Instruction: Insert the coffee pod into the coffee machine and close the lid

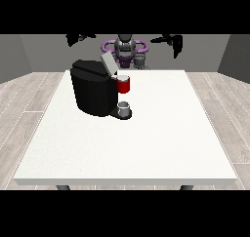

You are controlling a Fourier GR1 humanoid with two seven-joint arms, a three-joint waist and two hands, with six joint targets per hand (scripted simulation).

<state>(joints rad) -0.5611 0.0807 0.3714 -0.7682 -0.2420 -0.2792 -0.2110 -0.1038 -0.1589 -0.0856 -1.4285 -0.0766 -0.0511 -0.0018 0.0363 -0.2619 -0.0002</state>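
Note:
The black coffee machine [93, 92] stands on the white table [146, 143], left of its middle. Its grey lid [108, 63] is tilted up and open. A red pod holder [124, 85] juts from the machine's right side, above a small grey cup [125, 109] on the machine's base. A small grey part of the robot shows by its waist behind the table's far edge. The hand at the view's left [79, 38] and the hand at the view's right [171, 40] hang high above the far edge, fingers spread, holding nothing.
The robot's torso [125, 47] with purple parts stands behind the far edge. Grey plank floor [29, 99] surrounds the table. White tabletop stretches in front of and to the right of the machine.

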